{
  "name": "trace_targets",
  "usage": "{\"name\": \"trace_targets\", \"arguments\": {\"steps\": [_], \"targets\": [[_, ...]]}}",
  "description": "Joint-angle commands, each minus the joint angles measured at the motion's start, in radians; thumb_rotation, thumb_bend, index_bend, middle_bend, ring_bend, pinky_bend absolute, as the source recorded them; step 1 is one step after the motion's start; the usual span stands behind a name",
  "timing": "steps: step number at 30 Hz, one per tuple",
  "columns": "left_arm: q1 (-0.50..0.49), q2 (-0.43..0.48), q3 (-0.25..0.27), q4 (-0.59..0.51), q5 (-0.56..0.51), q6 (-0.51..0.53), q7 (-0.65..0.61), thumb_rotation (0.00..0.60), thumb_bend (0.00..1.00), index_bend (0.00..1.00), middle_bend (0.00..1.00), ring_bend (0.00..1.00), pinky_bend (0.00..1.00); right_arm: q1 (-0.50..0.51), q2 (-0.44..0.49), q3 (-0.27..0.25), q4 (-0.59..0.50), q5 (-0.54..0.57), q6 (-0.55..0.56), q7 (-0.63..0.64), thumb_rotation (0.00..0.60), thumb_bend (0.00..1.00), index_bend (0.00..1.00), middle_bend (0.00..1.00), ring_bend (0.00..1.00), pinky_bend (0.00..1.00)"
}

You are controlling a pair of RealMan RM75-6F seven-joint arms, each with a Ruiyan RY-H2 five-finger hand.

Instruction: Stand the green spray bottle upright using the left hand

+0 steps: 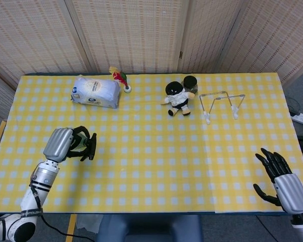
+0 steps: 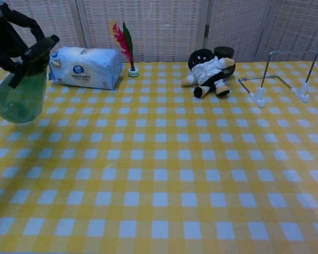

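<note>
On the yellow-and-white checked counter [image 1: 156, 151], a white-and-blue soft pack of tissues [image 1: 96, 92] lies at about eleven o'clock, with one red, yellow and green feather shuttlecock [image 1: 122, 80] standing just beside its right end. Near twelve o'clock one black-and-white plush toy [image 1: 177, 98] lies against a dark round jar [image 1: 191, 81], and at one o'clock stands one thin wire rack on white feet [image 1: 221, 105]. All of these sit well apart from the bottle, and the cloth around it is bare.

The one translucent green spray bottle with a black trigger head [image 2: 22, 87] is at about nine o'clock over the counter, near the left edge. In the chest view it hangs upright, rounded green body down and black nozzle up, lifted clear of the cloth. The left hand [image 1: 60, 143] grips it around the black head and neck, dark fingers curled round it.

The right hand [image 1: 284, 182] hovers off the counter's edge at four o'clock, fingers spread, holding nothing.
</note>
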Motion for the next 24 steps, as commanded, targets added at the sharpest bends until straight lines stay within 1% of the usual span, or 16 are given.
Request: {"name": "trace_targets", "arguments": {"steps": [1, 2, 3, 5, 9, 12, 14, 17, 24], "targets": [[0.023, 0.045, -0.058, -0.049, -0.078, 0.004, -0.101, 0.600, 0.49, 0.65, 1.00, 1.00, 1.00, 0.001, 0.001, -0.001, 0.000, -0.001, -0.001, 0.002, 0.600, 0.37, 0.00, 0.00, 0.00, 0.00], [0.036, 0.055, -0.093, -0.068, -0.140, 0.001, -0.185, 0.600, 0.49, 0.65, 1.00, 1.00, 1.00, 0.001, 0.001, -0.002, 0.001, 0.000, -0.003, 0.006, 0.600, 0.37, 0.00, 0.00, 0.00, 0.00], [0.041, 0.088, -0.128, -0.086, -0.196, -0.048, -0.287, 0.600, 0.49, 0.65, 1.00, 1.00, 1.00, 0.001, 0.002, -0.002, 0.001, 0.001, -0.003, 0.008, 0.600, 0.37, 0.00, 0.00, 0.00, 0.00], [0.048, 0.141, -0.171, -0.087, -0.245, -0.135, -0.430, 0.600, 0.49, 0.65, 1.00, 1.00, 1.00, 0.002, 0.001, -0.001, 0.001, 0.001, -0.005, 0.007, 0.600, 0.37, 0.00, 0.00, 0.00, 0.00], [0.070, 0.181, -0.224, -0.042, -0.263, -0.233, -0.649, 0.600, 0.49, 0.65, 1.00, 1.00, 1.00, 0.004, -0.001, -0.002, 0.000, 0.006, -0.014, 0.004, 0.600, 0.37, 0.00, 0.00, 0.00, 0.00], [0.091, 0.159, -0.243, 0.004, -0.249, -0.236, -0.768, 0.600, 0.50, 0.65, 1.00, 1.00, 1.00, 0.002, -0.001, 0.002, -0.001, 0.014, -0.011, 0.003, 0.600, 0.37, 0.00, 0.00, 0.00, 0.00], [0.102, 0.141, -0.250, 0.022, -0.237, -0.230, -0.825, 0.600, 0.49, 0.66, 1.00, 1.00, 1.00, 0.000, 0.000, 0.006, -0.001, 0.022, -0.007, 0.007, 0.600, 0.37, 0.00, 0.00, 0.00, 0.00], [0.107, 0.113, -0.240, 0.066, -0.207, -0.235, -0.875, 0.600, 0.49, 0.66, 1.00, 1.00, 1.00, -0.002, 0.000, 0.010, 0.001, 0.033, -0.006, 0.015, 0.600, 0.37, 0.00, 0.00, 0.00, 0.00], [0.101, 0.062, -0.206, 0.135, -0.164, -0.252, -0.915, 0.600, 0.49, 0.66, 1.00, 1.00, 1.00, 0.000, -0.001, 0.009, -0.001, 0.031, -0.011, 0.009, 0.600, 0.37, 0.00, 0.00, 0.00, 0.00]]}}
